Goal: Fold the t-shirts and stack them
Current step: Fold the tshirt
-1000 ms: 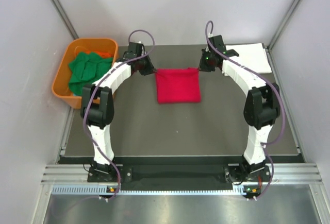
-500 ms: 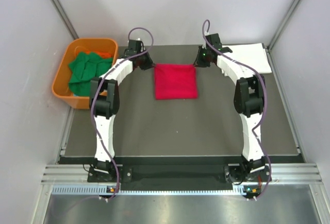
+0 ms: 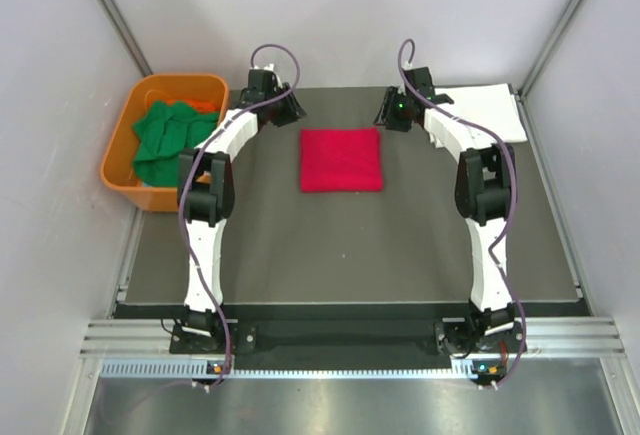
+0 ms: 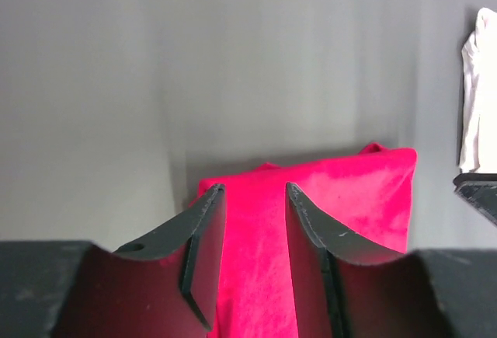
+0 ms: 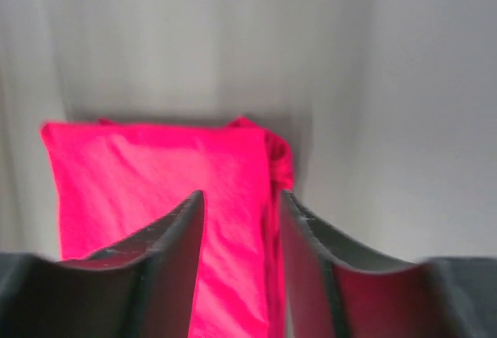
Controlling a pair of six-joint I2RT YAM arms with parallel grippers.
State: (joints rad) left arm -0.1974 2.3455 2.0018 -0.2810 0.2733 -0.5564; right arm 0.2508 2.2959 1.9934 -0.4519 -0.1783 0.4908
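The red t-shirt (image 3: 340, 159) lies folded into a flat square on the dark mat, a little beyond its middle. My left gripper (image 3: 296, 113) hangs just off its far left corner, jaws open, holding nothing. My right gripper (image 3: 384, 117) hangs off the far right corner, also open and empty. In the left wrist view the red t-shirt (image 4: 349, 190) shows between and beyond the open left gripper (image 4: 254, 186). In the right wrist view the red t-shirt (image 5: 140, 175) lies under the open right gripper (image 5: 241, 194). A white t-shirt (image 3: 487, 110) lies folded at the far right. Green t-shirts (image 3: 165, 137) fill the tub.
An orange plastic tub (image 3: 123, 151) stands on the mat's far left corner. Grey walls close in on three sides. The white t-shirt (image 4: 471, 89) shows at the right edge of the left wrist view. The mat (image 3: 340, 245) extends toward the arm bases.
Both grippers were shut on the red t-shirt's far corners; they have opened, let go and drawn back slightly. The shirt now lies flat and squared.
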